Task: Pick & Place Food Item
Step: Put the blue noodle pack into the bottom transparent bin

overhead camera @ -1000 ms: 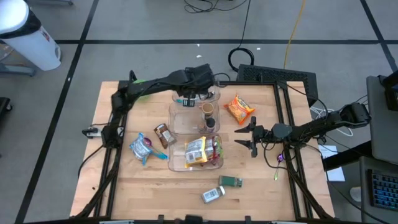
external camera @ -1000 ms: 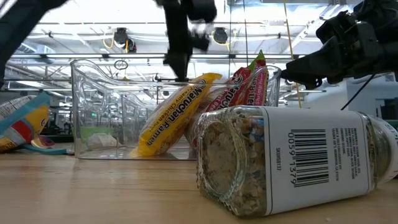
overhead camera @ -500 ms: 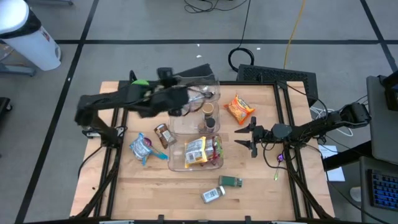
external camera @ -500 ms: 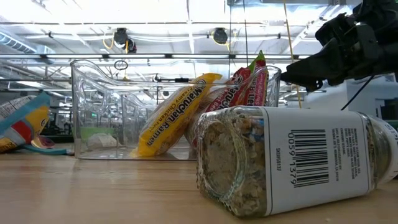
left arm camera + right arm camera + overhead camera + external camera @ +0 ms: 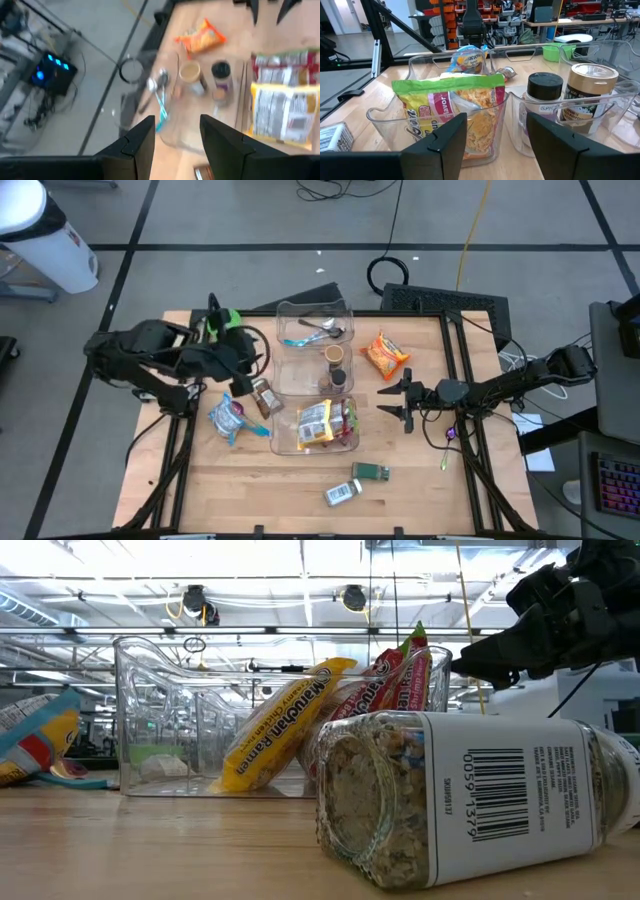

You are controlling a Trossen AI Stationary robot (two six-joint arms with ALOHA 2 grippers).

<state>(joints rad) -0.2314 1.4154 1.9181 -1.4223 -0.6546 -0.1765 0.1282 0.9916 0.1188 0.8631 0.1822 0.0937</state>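
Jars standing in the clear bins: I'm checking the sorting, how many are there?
2, both in the middle bin: a tan-lidded jar and a black-lidded jar beside it. Others may be hidden.

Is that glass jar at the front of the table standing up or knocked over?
Knocked over. The glass jar lies on its side on the table, barcode label facing sideways; from above it also lies flat.

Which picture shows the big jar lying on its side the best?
The low view: the jar lies right in front, its seasoning and barcode plain. The high view shows it small near the table's front edge. The right wrist view catches only an end at its edge. The left wrist view misses it.
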